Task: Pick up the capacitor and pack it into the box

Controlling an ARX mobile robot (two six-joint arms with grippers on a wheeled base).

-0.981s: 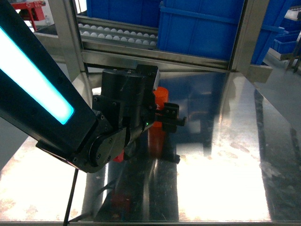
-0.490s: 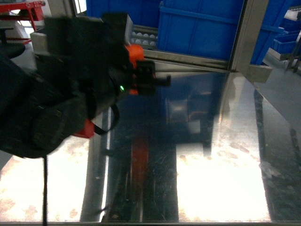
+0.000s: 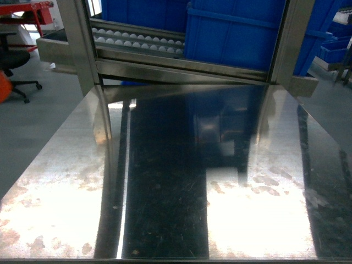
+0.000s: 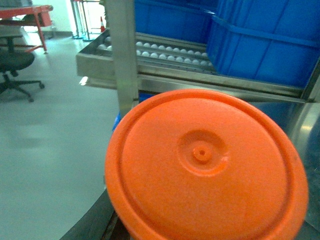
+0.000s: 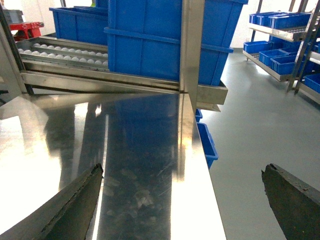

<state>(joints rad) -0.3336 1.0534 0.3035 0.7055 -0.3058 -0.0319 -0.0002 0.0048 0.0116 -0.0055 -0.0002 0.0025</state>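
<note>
Scuffed, reflective steel table [image 3: 165, 220]

head looks down; wrists face shelving [image 5: 145, 45]

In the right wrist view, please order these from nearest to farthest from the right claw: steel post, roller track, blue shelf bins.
1. Steel post: straight ahead of the right claw, at the table's far edge.
2. Roller track: far left.
3. Blue shelf bins: far right, across the floor.

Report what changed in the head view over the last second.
The left arm, low over the steel table a second ago with an orange object at its gripper, swung up and left, then left the head view. The left wrist view now shows an orange disc filling the foreground. The table and blue bins stayed put; the right gripper hangs open.
</note>
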